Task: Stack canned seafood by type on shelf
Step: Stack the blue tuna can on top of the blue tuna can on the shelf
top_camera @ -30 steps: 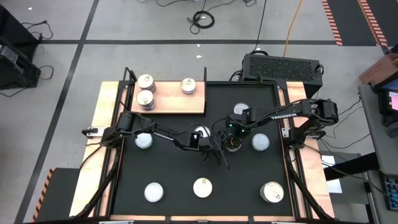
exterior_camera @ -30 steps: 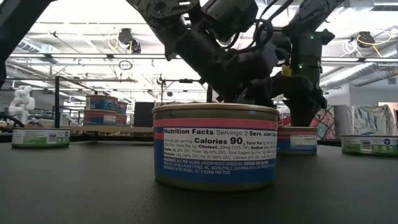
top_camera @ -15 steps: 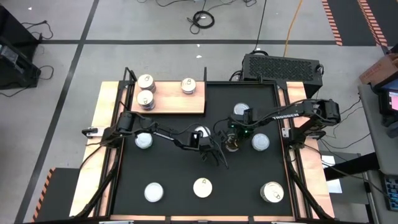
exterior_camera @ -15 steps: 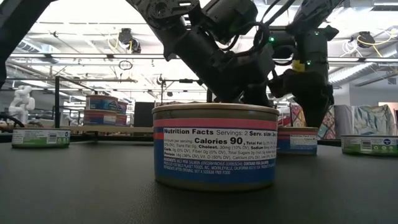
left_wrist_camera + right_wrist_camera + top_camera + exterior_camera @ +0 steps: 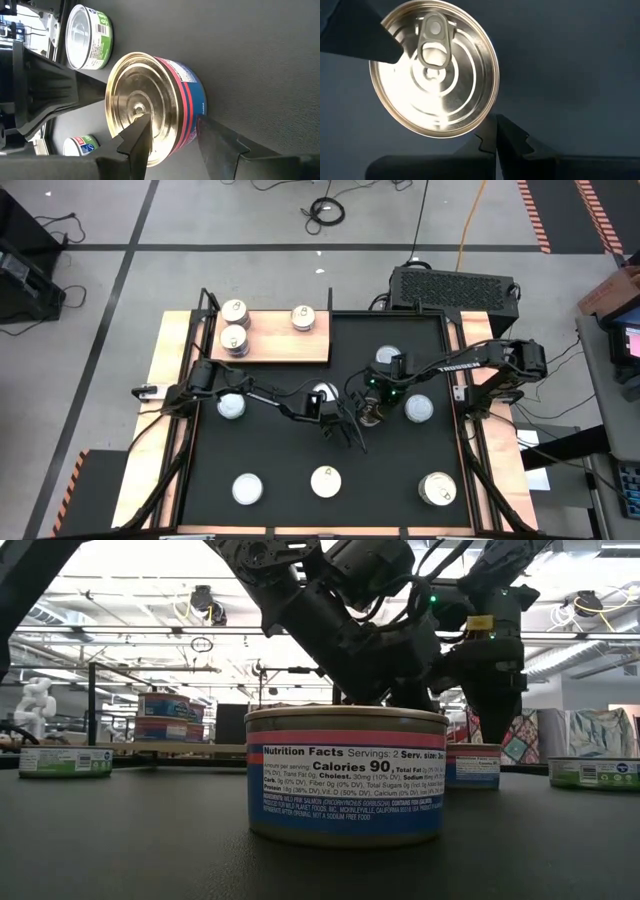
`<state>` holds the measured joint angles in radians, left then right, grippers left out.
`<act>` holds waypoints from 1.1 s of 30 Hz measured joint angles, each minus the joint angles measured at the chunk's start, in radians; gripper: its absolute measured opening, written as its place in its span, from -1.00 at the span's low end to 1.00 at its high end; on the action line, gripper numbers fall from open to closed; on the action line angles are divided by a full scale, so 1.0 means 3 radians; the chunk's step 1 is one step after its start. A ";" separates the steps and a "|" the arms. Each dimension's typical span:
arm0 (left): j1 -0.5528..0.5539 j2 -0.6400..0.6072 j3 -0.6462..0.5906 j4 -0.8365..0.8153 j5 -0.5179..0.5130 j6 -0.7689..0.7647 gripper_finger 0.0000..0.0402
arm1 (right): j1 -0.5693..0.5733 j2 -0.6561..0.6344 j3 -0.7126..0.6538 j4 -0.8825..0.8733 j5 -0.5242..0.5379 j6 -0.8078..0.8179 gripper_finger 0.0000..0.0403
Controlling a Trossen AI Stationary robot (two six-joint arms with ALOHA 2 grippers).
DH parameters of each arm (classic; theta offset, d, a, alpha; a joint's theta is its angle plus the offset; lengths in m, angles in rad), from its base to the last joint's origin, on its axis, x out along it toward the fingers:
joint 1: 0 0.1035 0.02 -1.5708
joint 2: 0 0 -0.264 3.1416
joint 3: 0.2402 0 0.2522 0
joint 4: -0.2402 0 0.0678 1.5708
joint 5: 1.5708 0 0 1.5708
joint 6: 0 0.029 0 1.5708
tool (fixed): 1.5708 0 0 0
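Over the last second the right gripper (image 5: 496,122) has shifted and turned a little at the red-and-blue-labelled can (image 5: 142,95) near the middle of the black mat (image 5: 280,460); in the low view its tip sat down against the can's top and now is down beside it, at its edge. Its two fingers are pressed together with nothing between them. The can itself seems barely to have moved, though from overhead the arms cover too much of it to be sure. The left gripper (image 5: 171,125) has not changed; its fingers stand spread wide, one crossing in front of the gold lid and the other beside the can's wall, so the can lies just ahead of the gap and partly in line with it. It does not look clamped.

My reading is that the right arm is the one going for this can; nothing is lifted yet, so the pick is not yet made.

The shelf (image 5: 290,348) lies well apart, toward the far left corner; it carries three cans, two close together at its left end and one further right. Several more cans stand scattered over the mat, so most of the sorting is undone.
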<state>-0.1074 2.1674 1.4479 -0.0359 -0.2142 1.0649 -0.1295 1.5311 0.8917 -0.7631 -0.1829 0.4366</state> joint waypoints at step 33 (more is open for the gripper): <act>0.0011 -0.0015 0.0024 0.0067 0.0170 0.0015 -0.20 | 0.0257 -0.0748 -0.0003 -0.0594 0.0552 -0.0149 -1.00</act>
<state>-0.1040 2.1628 1.4551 -0.0158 -0.1631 1.0695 -0.0525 1.3067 0.8909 -0.9414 -0.0172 0.3920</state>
